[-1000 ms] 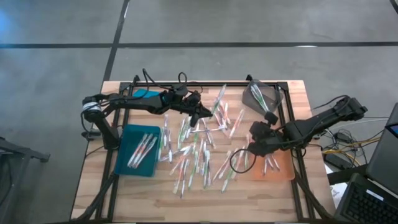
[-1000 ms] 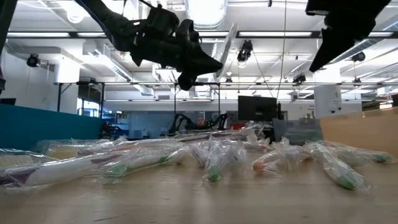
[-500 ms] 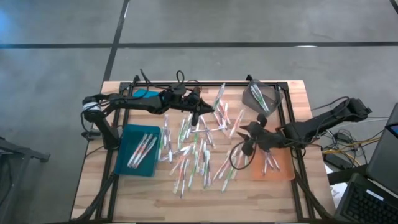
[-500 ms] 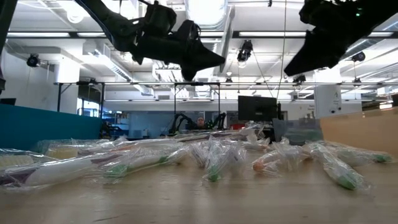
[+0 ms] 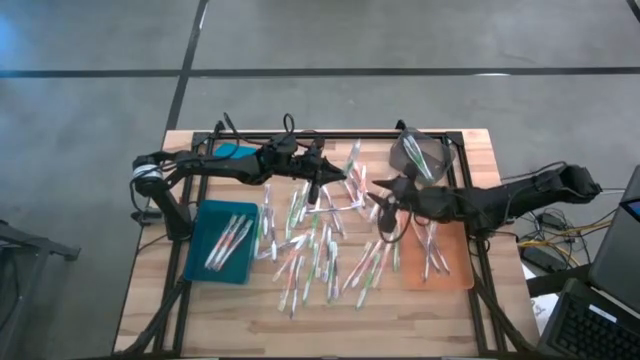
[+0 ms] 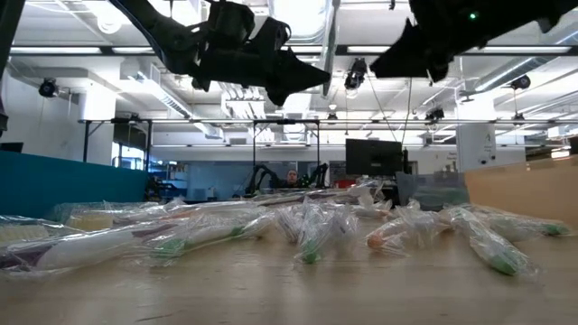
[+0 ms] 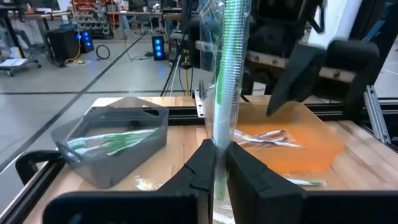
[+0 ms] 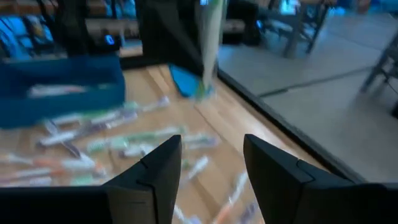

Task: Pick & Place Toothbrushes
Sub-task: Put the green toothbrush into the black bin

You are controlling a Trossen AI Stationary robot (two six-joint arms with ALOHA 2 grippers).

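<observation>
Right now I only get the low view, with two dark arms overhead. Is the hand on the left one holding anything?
Observer: Yes. The left hand is shut on a green toothbrush in a clear wrapper, held upright.
Operator: And the other hand?
Observer: The right hand is open and empty, above the loose toothbrushes.
Operator: Are any green ones sorted?
Observer: The grey bin holds green ones.

Lighting: I read even, bright overhead light; ceiling strip lights [image 6: 298, 18] blow out to white glare in the low view. Shadows on the table [image 5: 440, 310] are soft and faint. Right wrist view: heavy motion blur throughout. Left wrist view: sharp up close. Low view: arms show as dark backlit silhouettes.
</observation>
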